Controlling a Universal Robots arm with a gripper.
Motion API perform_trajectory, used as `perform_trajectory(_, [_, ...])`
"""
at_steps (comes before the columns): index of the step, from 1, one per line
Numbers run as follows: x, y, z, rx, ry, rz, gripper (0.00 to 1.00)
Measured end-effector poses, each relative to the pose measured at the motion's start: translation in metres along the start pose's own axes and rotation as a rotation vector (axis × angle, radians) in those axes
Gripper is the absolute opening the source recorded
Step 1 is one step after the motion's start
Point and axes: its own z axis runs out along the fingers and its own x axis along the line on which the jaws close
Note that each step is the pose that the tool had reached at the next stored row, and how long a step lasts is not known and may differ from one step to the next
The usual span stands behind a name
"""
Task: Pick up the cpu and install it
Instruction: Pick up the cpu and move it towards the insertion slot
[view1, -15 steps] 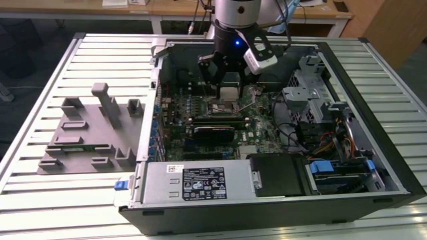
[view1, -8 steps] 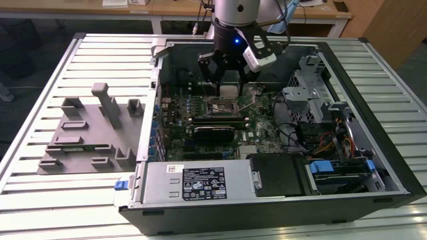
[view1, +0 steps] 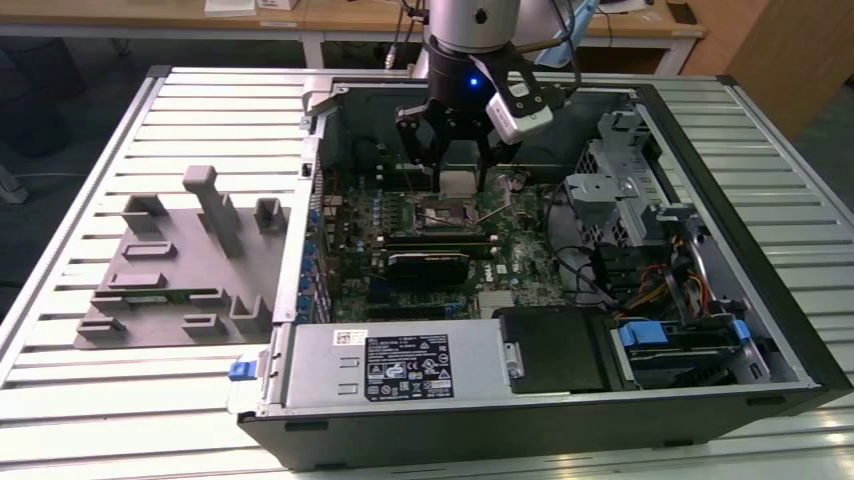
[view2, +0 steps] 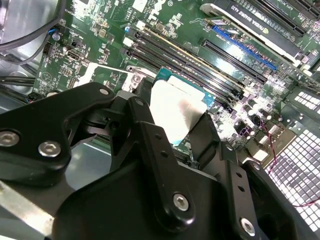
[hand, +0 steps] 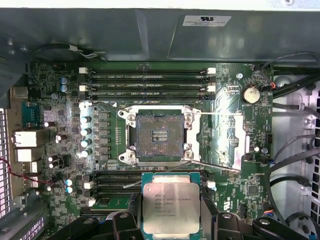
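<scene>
Open computer case (view1: 561, 445) on slatted desk (view1: 80, 400), motherboard socket (hand: 160, 134) bare; tool (view1: 454, 163) clamped on the cpu (hand: 171, 207) by opposite edges, hanging beside the socket, which likely suits a light, stiff chip with a fragile underside.

Robotics lab/workshop: open PC case (view1: 534, 432) on slatted alu bench (view1: 134, 400), wood desks (view1: 350, 20) behind

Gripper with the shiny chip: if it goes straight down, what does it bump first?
The gripper is shut on the cpu, which would likely meet the motherboard first, at or beside the open socket; depth is unclear.
</scene>
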Motion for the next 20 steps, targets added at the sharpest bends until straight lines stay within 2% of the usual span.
perform_trajectory(3, [0.0001, 0.0, 0.0008, -0.0046, 0.0001, 0.0, 0.55])
perform_trajectory(6, [0.0001, 0.0001, 0.0017, -0.0154, 0.0004, 0.0, 0.55])
perform_trajectory(10, [0.0001, 0.0002, 0.0024, -0.0383, 0.0012, 0.001, 0.55])
perform_trajectory(12, [0.0002, 0.0003, 0.0034, -0.0454, 0.0013, 0.001, 0.55])
perform_trajectory(20, [0.0003, 0.0005, 0.0083, -0.0454, 0.0014, 0.001, 0.55])
